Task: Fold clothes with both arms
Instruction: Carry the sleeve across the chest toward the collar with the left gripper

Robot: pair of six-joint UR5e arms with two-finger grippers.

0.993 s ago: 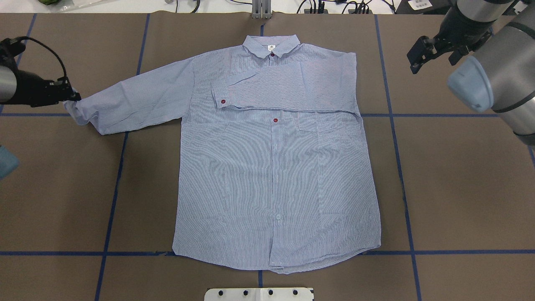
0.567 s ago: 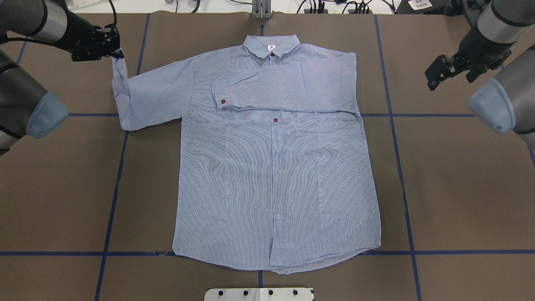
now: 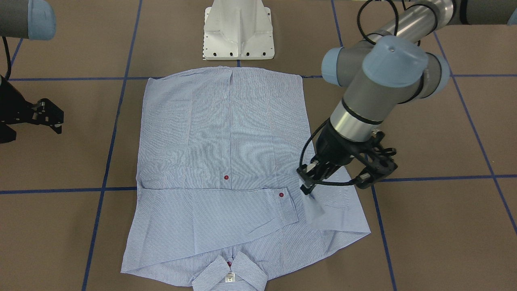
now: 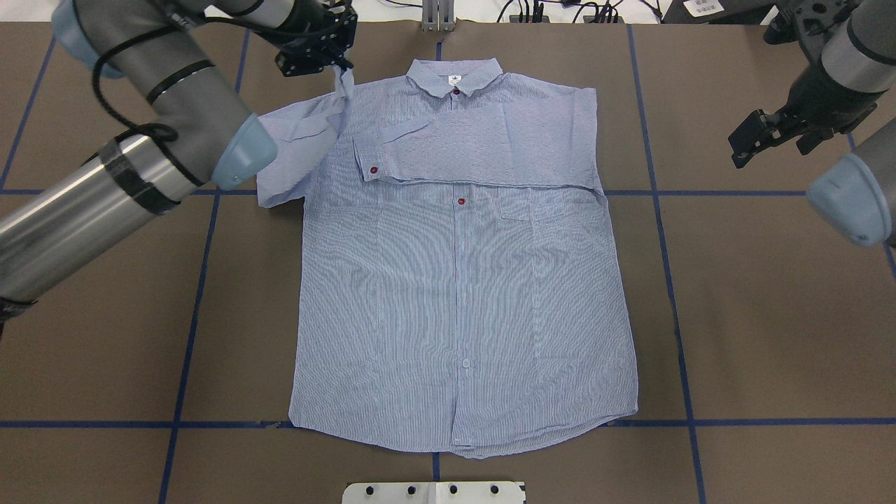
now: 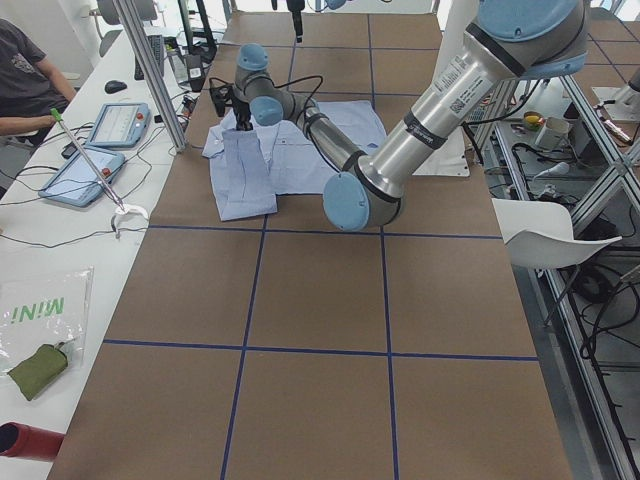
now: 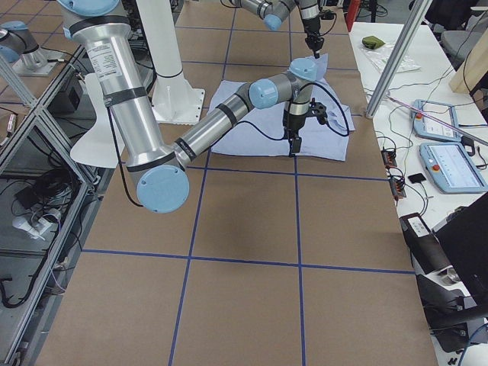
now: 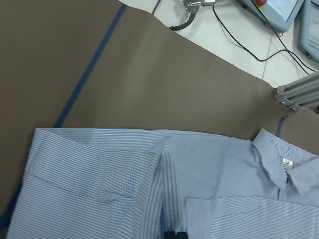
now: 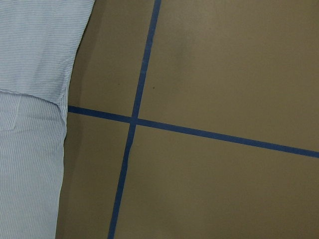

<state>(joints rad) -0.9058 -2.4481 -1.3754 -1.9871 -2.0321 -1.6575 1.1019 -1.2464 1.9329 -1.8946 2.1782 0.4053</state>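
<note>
Left gripper (image 4: pixel 341 66): shut tight on the cuff end of the sleeve on the robot's left side. The cloth is pinched between the fingertips and hangs from them in a narrow strip.
Left arm (image 4: pixel 175 91): reaches across the far left part of the table, with the wrist above the held sleeve, well to the left of the collar (image 4: pixel 455 73).
Held sleeve (image 4: pixel 294 150): lifted at the cuff and doubled back toward the body. Its upper part lies flat beside the shoulder, and the fold edge sticks out past the side seam.
Shirt (image 4: pixel 455 294): light blue with fine stripes, spread face-up and buttoned in the middle of the table. The collar is at the far edge, away from the robot, and the hem is toward the white base pedestal (image 3: pixel 238 32). The body lies flat, and the hem rests along a blue tape line.
Other sleeve (image 4: pixel 490 147): folded flat across the chest below the collar. Its cuff (image 4: pixel 369 164), with a dark red button, lies past the button placket on the robot's left side.
Chest pocket (image 4: pixel 542 210): just below the folded sleeve, on the robot's right half.
Neck label (image 4: pixel 454 79): small and white, inside the collar.
Right gripper (image 4: pixel 743 148): jaws apart, nothing between them. It hangs over bare surface, well apart from the shirt's right edge.
Right wrist view: shows only the shirt's side edge and crossing blue tape.
Table (image 4: pixel 770 315): brown covering with a blue tape grid.
</note>
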